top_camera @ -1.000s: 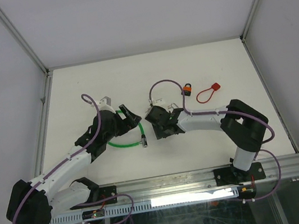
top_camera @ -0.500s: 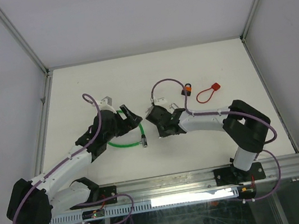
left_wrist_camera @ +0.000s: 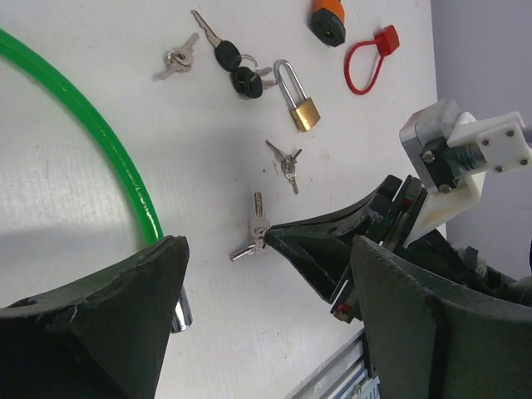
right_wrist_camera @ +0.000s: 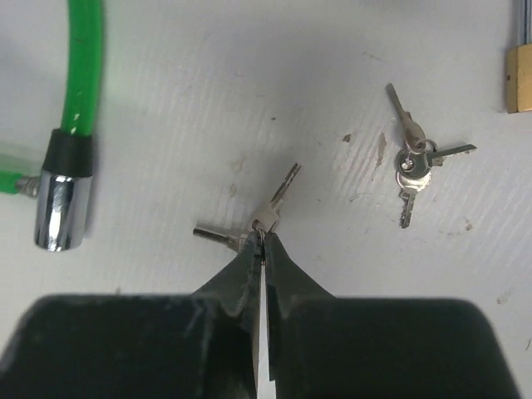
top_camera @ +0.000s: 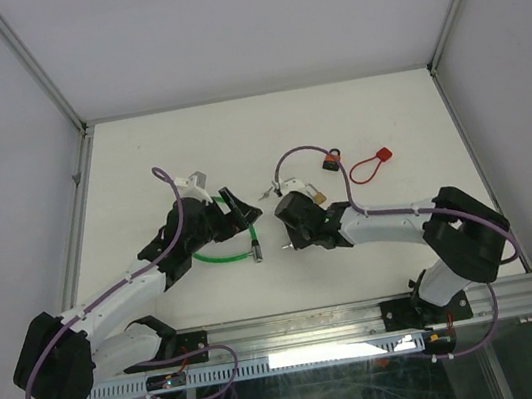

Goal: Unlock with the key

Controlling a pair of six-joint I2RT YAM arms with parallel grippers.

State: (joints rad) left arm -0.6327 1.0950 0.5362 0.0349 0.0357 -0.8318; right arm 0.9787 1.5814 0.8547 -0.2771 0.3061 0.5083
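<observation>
Nearest the bases: right gripper (right_wrist_camera: 264,248), pinched tight, no gap, on the ring of a silver key bunch (right_wrist_camera: 278,199) lying flat on the table (right_wrist_camera: 166,100). Two blades in that bunch, splayed: in the wrist view, one pointing ahead and rightward from the claw, the other sideways to the left. Just beside it toward the left arm, apart and not touching: chrome end (right_wrist_camera: 60,204) of the green cable lock (right_wrist_camera: 81,58), long axis roughly parallel to the claw's reach, keyway not visible. Right arm plainly the nearer to these keys. Left gripper (top_camera: 239,209) spread wide, empty, over the cable, nearer to that lock. Likely turning point of the coming move: key carried leftward, blade lined up with the chrome barrel. No telling from here which lock these keys fit.

Farther out, counted: a second silver bunch (right_wrist_camera: 413,162); one brass padlock (left_wrist_camera: 301,108) beside two black-headed keys (left_wrist_camera: 245,81); a third silver bunch (left_wrist_camera: 179,60); farthest, one orange padlock (left_wrist_camera: 328,18) and one red loop tag (left_wrist_camera: 385,39). Three silver bunches, two padlocks, one cable lock.
</observation>
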